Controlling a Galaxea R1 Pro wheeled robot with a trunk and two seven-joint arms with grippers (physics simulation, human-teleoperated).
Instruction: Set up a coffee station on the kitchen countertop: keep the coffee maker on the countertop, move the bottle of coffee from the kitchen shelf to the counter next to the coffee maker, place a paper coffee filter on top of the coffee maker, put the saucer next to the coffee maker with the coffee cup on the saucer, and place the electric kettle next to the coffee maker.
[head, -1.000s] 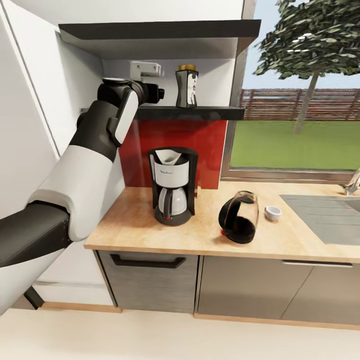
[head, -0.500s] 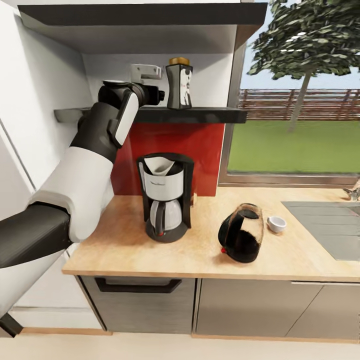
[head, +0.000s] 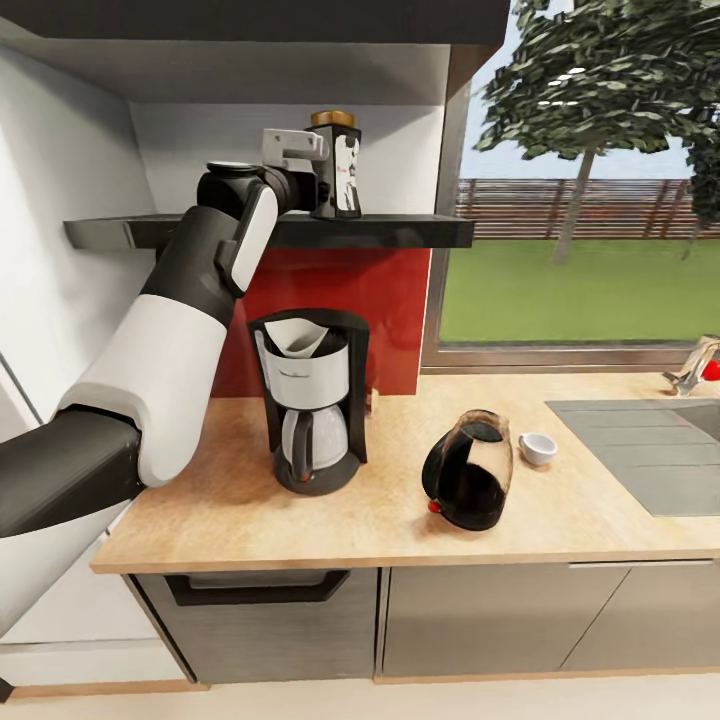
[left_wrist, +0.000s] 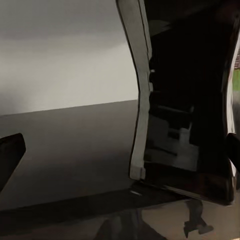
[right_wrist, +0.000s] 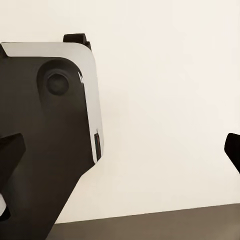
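On the kitchen shelf (head: 300, 231), left gripper (head: 322, 183) meets bottle of coffee (head: 338, 167)

You get even, bright daylight in the head view, coming in from the window (head: 570, 250) at two o'clock. The kitchen shelf (head: 300, 232) carries a glossy sheen and casts a soft shadow on the red panel (head: 340, 300) under it. The electric kettle (head: 467, 484) drops only a faint shadow on the countertop (head: 400, 520). Straight lines stay straight at the frame's edges. Your left wrist view is dim and soft, with murky reflections; your right wrist view is bright, flat and sharp.
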